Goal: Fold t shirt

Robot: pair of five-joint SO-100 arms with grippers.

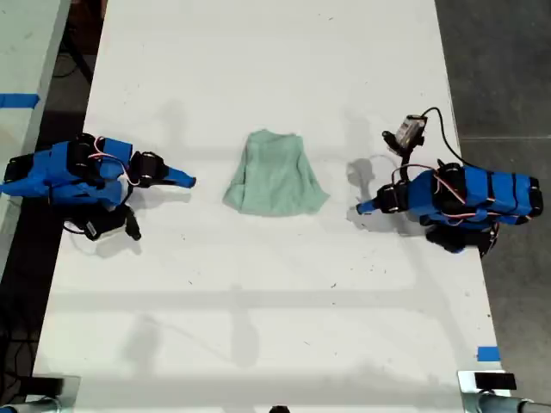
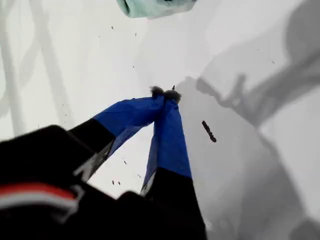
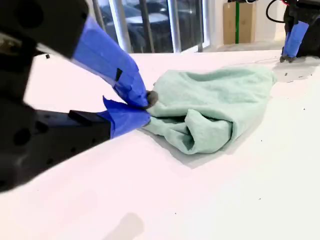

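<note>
On the bench, exterior view, the t shirt lies bunched at the middle between a blue arm at the exterior view's left and another arm at its right, both clear of it. First wrist view: my first hand has its tips pressed together on nothing, with the t shirt farther off. Second wrist view: my second hand is likewise closed and empty, just beside the t shirt.

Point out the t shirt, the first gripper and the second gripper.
t shirt point(image 1: 277, 178), exterior view, middle of the cloth.
my first gripper point(image 2: 165, 93), first wrist view, the meeting fingertips.
my second gripper point(image 3: 144, 106), second wrist view, between the taped tips.
</note>
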